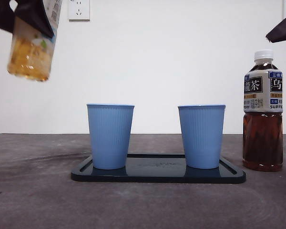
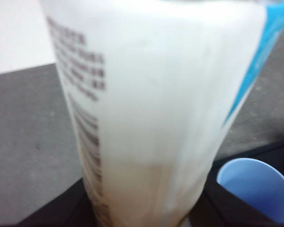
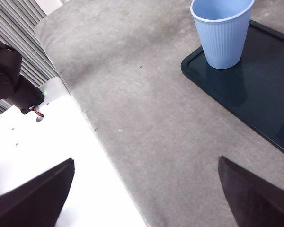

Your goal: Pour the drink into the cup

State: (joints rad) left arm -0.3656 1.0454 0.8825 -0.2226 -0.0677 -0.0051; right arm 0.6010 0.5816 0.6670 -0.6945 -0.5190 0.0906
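Grey table (image 1: 33,195) runs to a plain white wall (image 1: 171,57) with a socket (image 1: 79,9) high on it. On the table lies a black tray (image 1: 157,175) bearing two upright blue cups: one (image 1: 110,136) at its left end as the front view has it, the other (image 1: 201,136) at its right end, well apart. Just beside the tray's right end stands a capped dark tea bottle (image 1: 262,112), on the table and not on the tray.

High at the front view's top left corner hangs a second bottle (image 1: 32,45) with pale amber drink, tilted, clear of the table and off to the side of the tray. The left gripper (image 1: 24,16) clamps it around the label. The left wrist view fills almost wholly with this bottle (image 2: 151,109): white label, small print blurred, a blue band along one edge, drink showing lower down. Its black jaws press against the bottle's two sides. That view also catches the rim of one cup (image 2: 255,189) beside the bottle; the front view shows only some of the label print, blurred.

Only a black tip of the right gripper (image 1: 282,29) shows at the front view's top right corner. The right wrist view shows its jaws spread wide and holding nothing, over bare table, with one cup (image 3: 221,33) on the tray's corner (image 3: 255,94) and a white base plate (image 3: 47,156) that the front view lacks.
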